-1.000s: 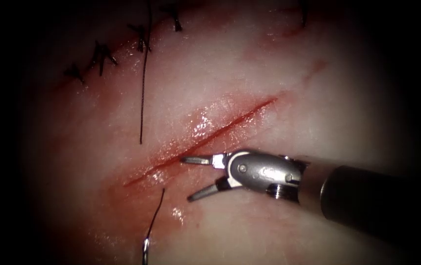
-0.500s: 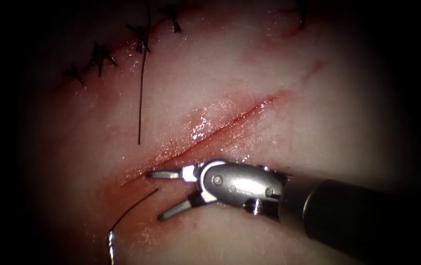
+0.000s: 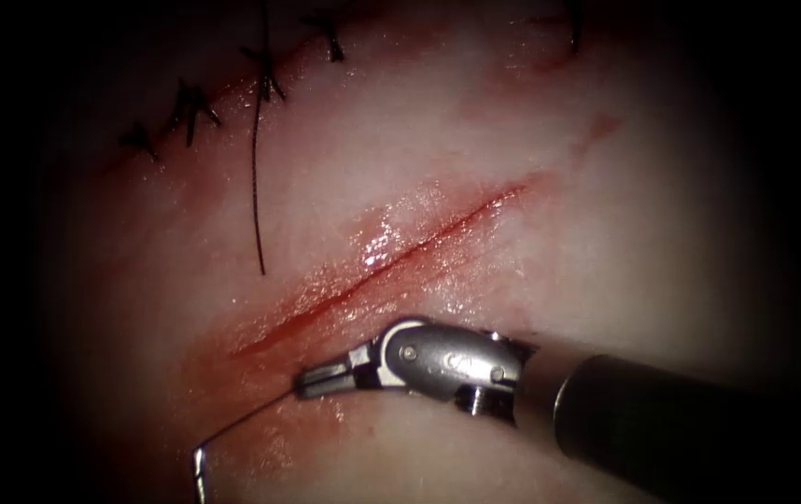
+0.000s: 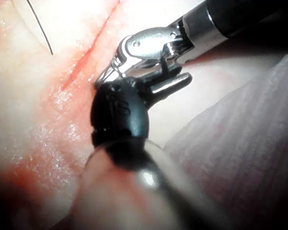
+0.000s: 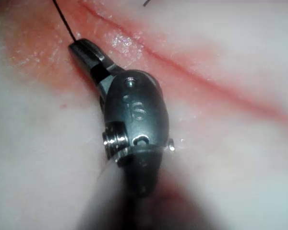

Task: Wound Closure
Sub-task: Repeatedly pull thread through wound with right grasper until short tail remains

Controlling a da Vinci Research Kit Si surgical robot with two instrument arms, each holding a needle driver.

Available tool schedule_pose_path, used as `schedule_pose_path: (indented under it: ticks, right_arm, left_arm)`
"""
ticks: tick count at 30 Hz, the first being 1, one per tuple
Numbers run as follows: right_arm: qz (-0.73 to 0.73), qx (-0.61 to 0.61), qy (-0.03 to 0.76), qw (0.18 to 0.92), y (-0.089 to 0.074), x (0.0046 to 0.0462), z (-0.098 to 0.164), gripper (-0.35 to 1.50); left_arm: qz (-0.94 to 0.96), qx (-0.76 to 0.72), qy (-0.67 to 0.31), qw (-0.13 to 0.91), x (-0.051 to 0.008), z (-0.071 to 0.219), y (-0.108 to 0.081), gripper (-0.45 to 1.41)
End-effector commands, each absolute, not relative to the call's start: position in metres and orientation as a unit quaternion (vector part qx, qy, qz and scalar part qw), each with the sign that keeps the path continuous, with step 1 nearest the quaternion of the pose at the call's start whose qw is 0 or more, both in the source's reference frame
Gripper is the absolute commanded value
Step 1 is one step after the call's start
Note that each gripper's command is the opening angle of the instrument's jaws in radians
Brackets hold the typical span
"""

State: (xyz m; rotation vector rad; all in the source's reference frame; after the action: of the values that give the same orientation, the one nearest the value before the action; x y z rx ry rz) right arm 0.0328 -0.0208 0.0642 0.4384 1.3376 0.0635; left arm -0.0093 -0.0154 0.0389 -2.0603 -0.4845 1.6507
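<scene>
My right arm's silver, wristed needle driver (image 3: 309, 382) has just changed. Half a second ago its jaws were spread wide beside the cut. It has since slid toward the lower left of the endoscope frame and is now clenched on a thin, dark suture thread (image 3: 242, 418). I take this strand for thread from how fine it is, and the glint at its far end for the needle. The close view from my wrist shows the same dark line (image 5: 65, 21) ending at my closed tip. I judge that I now have control of the thread.

The thread runs from my jaws, left of centre, down toward the lower left. There it meets the needle, which drops to the bottom edge. The gripped end points up and right, toward the long red diagonal cut (image 3: 377, 271) in the pale, glistening tissue (image 3: 531, 131). The thread is on the right side of the cut, near its lower-left end. I cannot tell whether any part of it is in the tissue.

The left arm's dark-wristed tool (image 4: 158, 87) is away from my jaws, out of the endoscope's view, and I cannot tell what it holds. A loose black thread (image 3: 257, 187) hangs at upper left, well apart.
</scene>
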Motion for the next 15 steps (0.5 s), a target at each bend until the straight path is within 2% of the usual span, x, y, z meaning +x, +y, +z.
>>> schedule_pose_path:
  ticks: [1, 7, 15]
  right_arm:
    - [0.031, 0.202, 0.616, 0.761, -0.0208, 0.0341, 0.0644, -0.35]
    - [0.03, 0.204, 0.617, 0.76, -0.0212, 0.0341, 0.0634, -0.35]
    - [0.019, 0.237, 0.619, 0.749, -0.0244, 0.0316, 0.0594, -0.35]
  left_arm:
    - [0.599, -0.748, -0.176, 0.225, -0.0098, 0.0393, -0.0152, -0.45]
    - [0.602, -0.75, -0.167, 0.218, -0.0094, 0.0389, -0.0154, -0.45]
    - [0.64, -0.729, -0.105, 0.22, -0.0087, 0.0396, -0.0153, -0.45]
